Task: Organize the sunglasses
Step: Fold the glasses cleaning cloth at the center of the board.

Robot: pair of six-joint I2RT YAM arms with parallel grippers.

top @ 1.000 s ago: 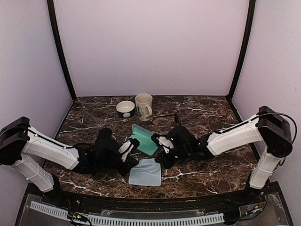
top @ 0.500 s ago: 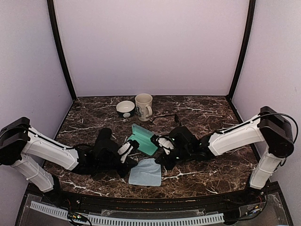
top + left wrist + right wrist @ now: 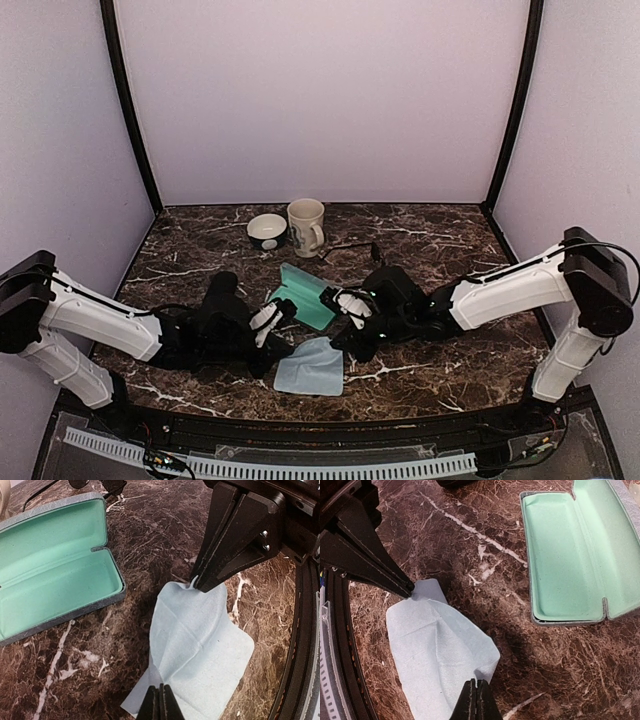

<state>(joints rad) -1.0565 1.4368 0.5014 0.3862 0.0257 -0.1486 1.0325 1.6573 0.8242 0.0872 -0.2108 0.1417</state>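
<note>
Marble table [image 3: 450,240], purple walls. My left claw [image 3: 160,702] pinched shut on far left corner of blue cloth [image 3: 200,640]. Green-lined case [image 3: 55,565] open, nothing inside. My right claw [image 3: 476,697] clamped on opposite corner of cloth. Wire sunglasses [image 3: 350,246] behind case, near mug [image 3: 306,226], uncased: task barely begun, I judge. Second pair not made out.

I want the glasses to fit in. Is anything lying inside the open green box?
Nothing visible. The case shows only bare green lining. The cloth lies on the table beside it, not over it, pinched at two corners by the shut jaws of the left gripper and right gripper.
</note>
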